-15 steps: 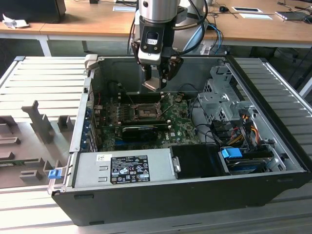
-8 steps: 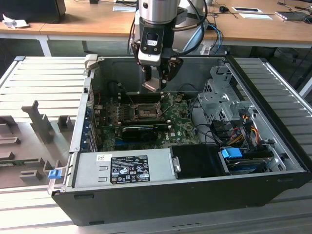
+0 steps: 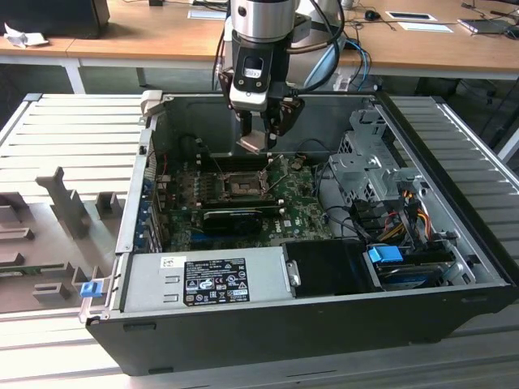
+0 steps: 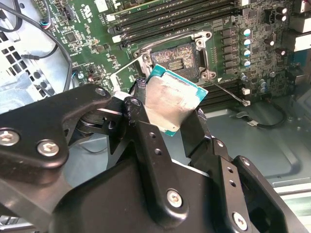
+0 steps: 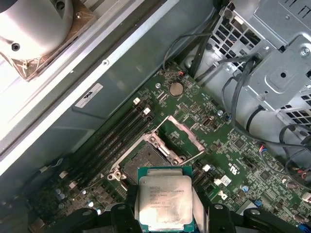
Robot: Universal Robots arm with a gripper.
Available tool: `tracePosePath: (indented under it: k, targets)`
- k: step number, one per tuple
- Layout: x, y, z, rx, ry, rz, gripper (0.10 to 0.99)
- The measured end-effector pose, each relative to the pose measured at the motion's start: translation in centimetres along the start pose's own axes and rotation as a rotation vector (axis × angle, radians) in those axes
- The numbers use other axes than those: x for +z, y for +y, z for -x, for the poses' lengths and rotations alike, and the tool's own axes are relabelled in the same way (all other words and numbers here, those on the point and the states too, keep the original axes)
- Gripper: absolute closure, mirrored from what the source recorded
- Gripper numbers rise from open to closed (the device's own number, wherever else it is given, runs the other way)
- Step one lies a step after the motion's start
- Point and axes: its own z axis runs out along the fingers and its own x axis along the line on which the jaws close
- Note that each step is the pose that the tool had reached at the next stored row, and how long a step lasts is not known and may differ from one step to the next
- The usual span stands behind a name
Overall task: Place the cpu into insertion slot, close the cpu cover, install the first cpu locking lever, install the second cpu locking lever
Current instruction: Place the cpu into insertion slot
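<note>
- The ribbed grey table point(image 3: 73, 130) carries an open black case point(image 3: 268, 332), lying flat with its inside facing up.
- A grey power supply point(image 3: 203, 279) runs along the case's near wall in the exterior view. A metal drive cage point(image 3: 369, 162) fills the side on the exterior view's right.
- The green board point(image 3: 300, 207) lies on the case floor between them. It is also seen in both wrist views point(image 4: 82, 29) point(image 5: 233, 160).
- The arm point(image 3: 261, 16) comes down from above, over the far part of the case.
- The gripper point(image 3: 258, 138) hangs above the board, apart from it. Its black fingers point(image 4: 146, 131) are closed onto the cpu, one on each of two opposite edges, as both wrist views show point(image 4: 167, 109) point(image 5: 165, 213).
- Long black memory slots point(image 5: 116, 136) run just beside the socket.
- The slot point(image 3: 241, 185) sits bare on the board, its dark centre uncovered point(image 4: 177, 60) point(image 5: 146, 162).
- The cover point(image 5: 186, 131) is swung up off the slot and stands open at one side, with green board showing through its window.
- The cpu point(image 3: 253, 144) is in the gripper, metal top plain in both wrist views point(image 4: 167, 99) point(image 5: 164, 199), green rim around it. It is in the air, near the slot but not in it, and looks tilted in the exterior view.
- A thin metal lever point(image 4: 228, 92) sticks out from a corner of the slot's frame, unlatched.
</note>
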Motion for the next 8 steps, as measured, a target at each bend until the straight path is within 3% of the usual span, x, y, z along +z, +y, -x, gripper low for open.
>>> tracePosePath:
  k: [8]
  targets:
    - [0.32, -0.03, 0.01, 0.0, 0.0, 0.0, 0.557]
